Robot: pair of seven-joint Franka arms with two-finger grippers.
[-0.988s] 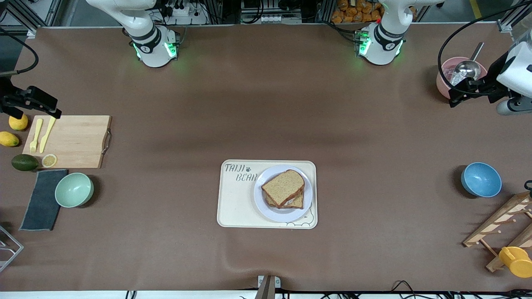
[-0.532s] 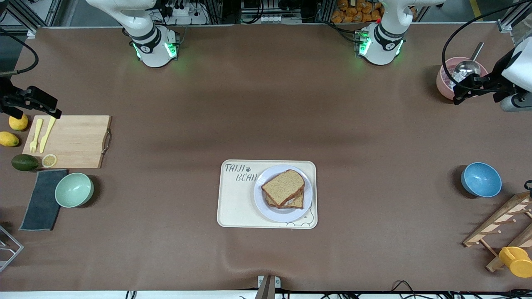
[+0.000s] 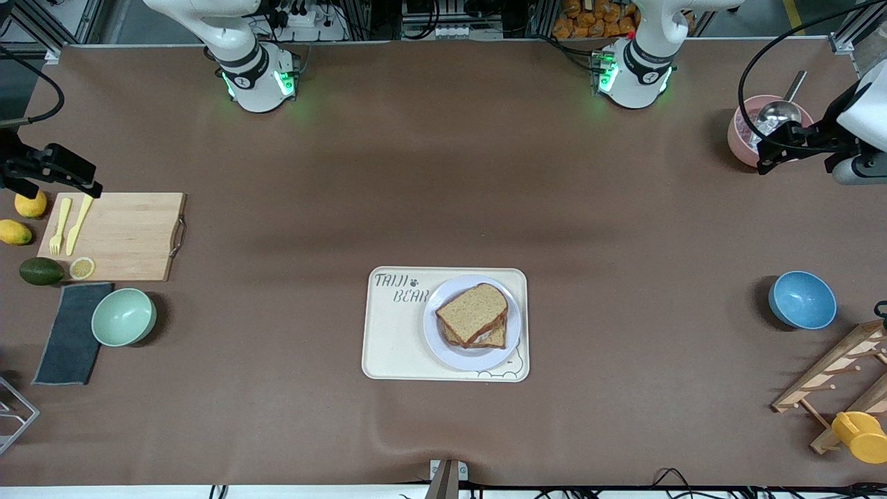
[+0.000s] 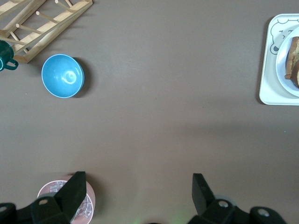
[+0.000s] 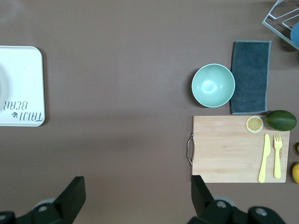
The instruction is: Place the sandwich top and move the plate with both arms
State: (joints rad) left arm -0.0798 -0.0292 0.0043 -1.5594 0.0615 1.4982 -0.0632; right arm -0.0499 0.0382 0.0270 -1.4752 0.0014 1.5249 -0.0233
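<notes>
The sandwich top (image 3: pixel 472 312), a brown bread slice, lies on a second slice on the plate (image 3: pixel 443 348). The plate sits on a cream tray (image 3: pixel 391 346) in the table's middle, nearer the front camera. An edge of the plate (image 4: pixel 285 70) and of the bread (image 4: pixel 295 58) shows in the left wrist view. My left gripper (image 3: pixel 763 158) (image 4: pixel 138 181) hangs open and empty beside a pink bowl at the left arm's end. Up over the cutting board's corner at the right arm's end, my right gripper (image 3: pixel 92 179) (image 5: pixel 138 183) is open and empty.
A pink bowl (image 3: pixel 741 135) holds a metal ladle. A blue bowl (image 3: pixel 802 299), a wooden rack (image 3: pixel 831 374) and a yellow cup (image 3: pixel 859 436) stand at the left arm's end. A cutting board (image 3: pixel 125 235) with cutlery, fruit, a green bowl (image 3: pixel 123 317) and a grey cloth (image 3: pixel 69 333) fill the right arm's end.
The left gripper has drifted a little toward the robots' side of the table, beside the pink bowl, then held still. The right arm, sandwich and plate have not moved.
</notes>
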